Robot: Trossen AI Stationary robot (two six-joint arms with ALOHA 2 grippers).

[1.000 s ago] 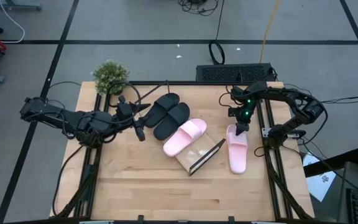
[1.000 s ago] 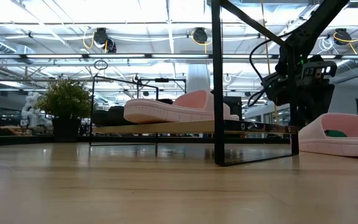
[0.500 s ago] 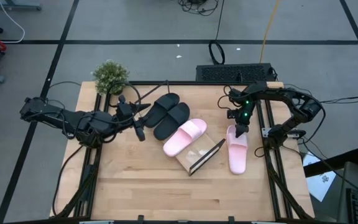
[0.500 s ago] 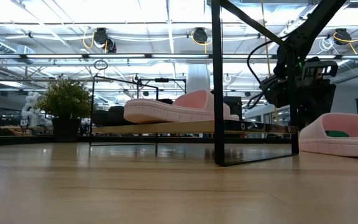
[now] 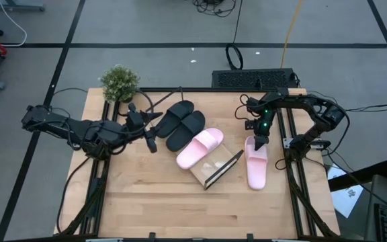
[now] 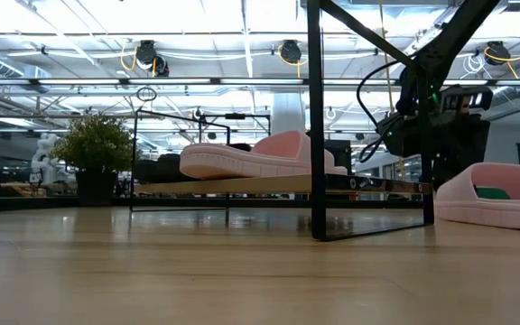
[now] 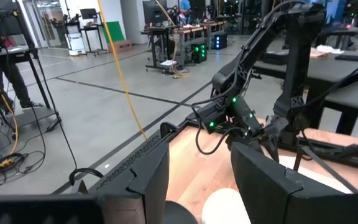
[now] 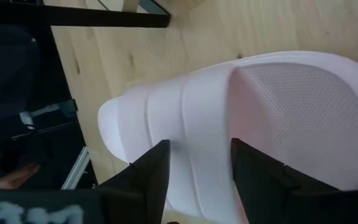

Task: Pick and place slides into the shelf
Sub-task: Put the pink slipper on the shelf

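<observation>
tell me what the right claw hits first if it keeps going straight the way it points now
The loose pink slide on the table, most likely its wide strap: the right claw hangs open just over it, and the right wrist view shows the strap filling the gap between its fingers. How much gap remains is unclear.
</observation>
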